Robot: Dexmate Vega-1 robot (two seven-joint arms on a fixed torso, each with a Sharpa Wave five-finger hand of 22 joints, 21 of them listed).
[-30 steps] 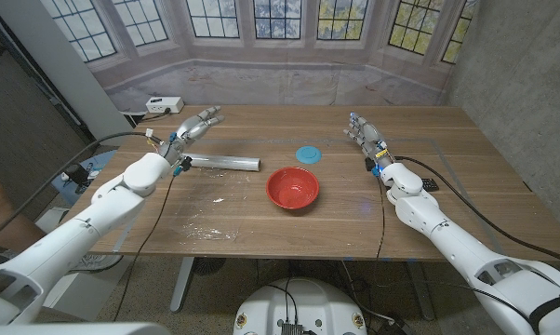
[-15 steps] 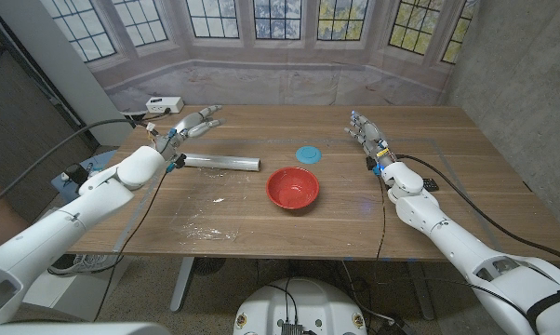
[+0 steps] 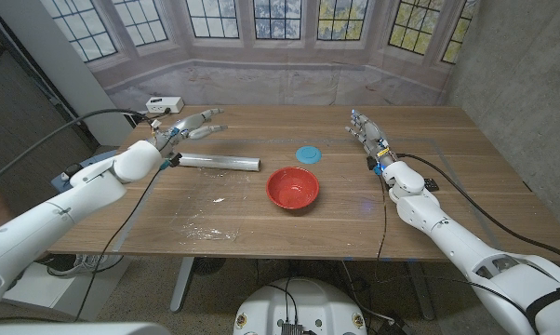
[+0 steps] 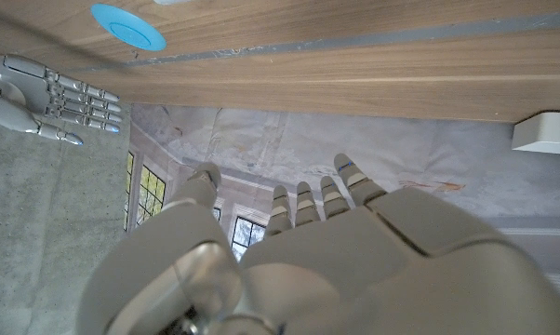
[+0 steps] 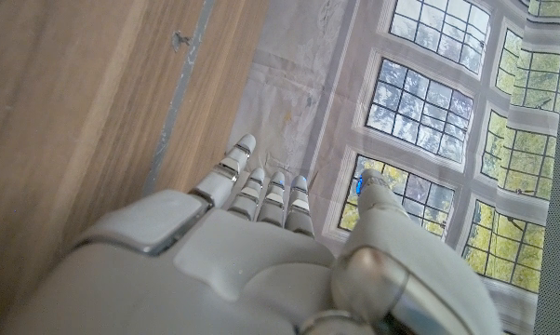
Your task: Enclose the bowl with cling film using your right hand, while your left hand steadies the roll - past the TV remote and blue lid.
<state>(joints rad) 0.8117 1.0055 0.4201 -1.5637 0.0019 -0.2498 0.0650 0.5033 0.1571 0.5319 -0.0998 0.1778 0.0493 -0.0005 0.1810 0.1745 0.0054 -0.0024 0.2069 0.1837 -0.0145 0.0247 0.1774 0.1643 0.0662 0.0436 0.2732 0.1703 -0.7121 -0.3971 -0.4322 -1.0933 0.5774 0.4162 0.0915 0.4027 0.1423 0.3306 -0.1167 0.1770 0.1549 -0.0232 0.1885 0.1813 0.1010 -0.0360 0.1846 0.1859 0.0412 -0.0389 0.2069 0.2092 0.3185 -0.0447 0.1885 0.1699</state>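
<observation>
A red bowl (image 3: 293,188) sits near the table's middle in the head view. The silver cling film roll (image 3: 219,163) lies to its left. My left hand (image 3: 190,126) hovers beyond the roll's left end, fingers spread, holding nothing. A blue lid (image 3: 308,154) lies just behind the bowl; the left wrist view also shows the blue lid (image 4: 126,25). My right hand (image 3: 367,136) stands at the right side, fingers straight and apart, empty. The left wrist view catches the right hand (image 4: 47,98) too. A black TV remote (image 3: 430,184) lies partly hidden behind my right forearm.
A white box (image 3: 163,104) with a cable sits at the table's back left corner; the left wrist view shows the white box (image 4: 546,132). Whitish smears (image 3: 206,228) mark the wood in front of the roll. A grey wall rises on the right.
My left hand has lifted and swung a little farther back and left, away from the roll's end. The right hand, bowl, roll and lid have stayed put.
</observation>
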